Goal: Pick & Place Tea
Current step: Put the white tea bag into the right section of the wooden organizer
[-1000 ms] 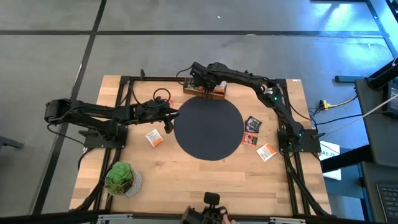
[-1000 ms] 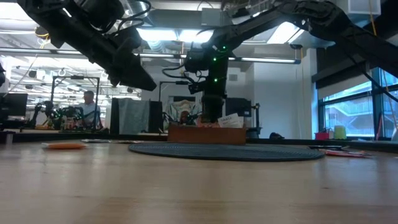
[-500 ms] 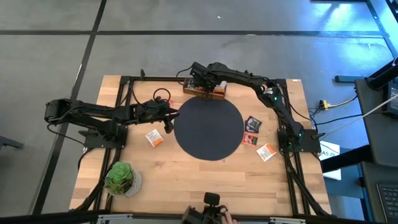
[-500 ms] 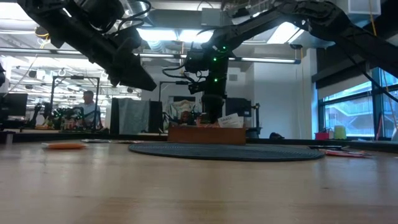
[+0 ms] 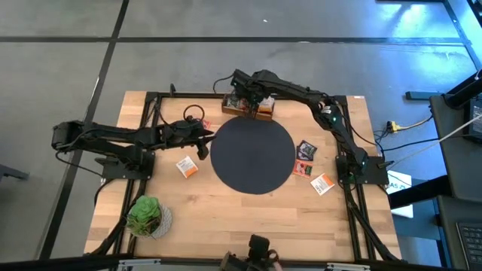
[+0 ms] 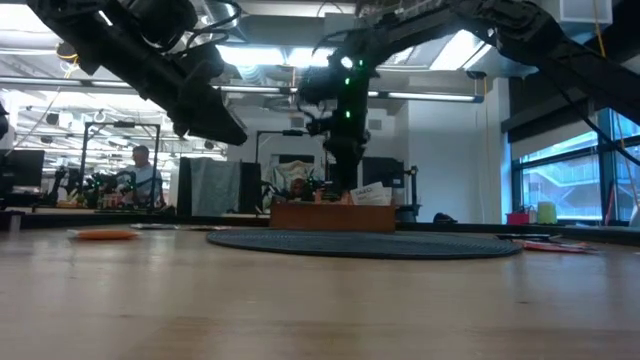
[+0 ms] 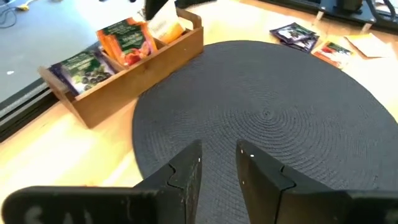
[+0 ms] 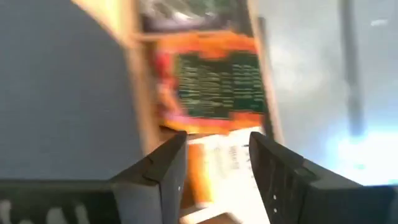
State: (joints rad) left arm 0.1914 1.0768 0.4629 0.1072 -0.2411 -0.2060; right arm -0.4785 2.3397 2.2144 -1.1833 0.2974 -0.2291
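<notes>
A wooden box [image 5: 247, 108] stands at the far edge of the black round mat [image 5: 252, 156]. Tea packets stand in it: orange [image 7: 127, 40], purple [image 7: 81, 65] and white [image 7: 165, 25]. My right gripper [image 8: 214, 146] hangs open just above the box [image 8: 134, 74], pointing steeply down, with an orange packet [image 8: 211, 81] and a white one below its fingers. My left gripper [image 7: 217, 155] hovers open over the mat's left edge, nothing between its fingers. Loose tea packets lie flat on the table: two left of the mat [image 5: 187, 167], four to its right [image 5: 306, 150], [image 5: 303, 169], [image 5: 322, 184].
A green leafy plant [image 5: 147, 215] sits at the near left corner. A coiled cable [image 5: 194, 116] sticks up from my left arm. Black frame rails run along the table's left and right sides. Beyond the table, a person [image 6: 142, 172] sits in the room.
My right gripper has risen a little, straight up from the wooden box. The packets in the box stay where they were. My left arm has kept still.
</notes>
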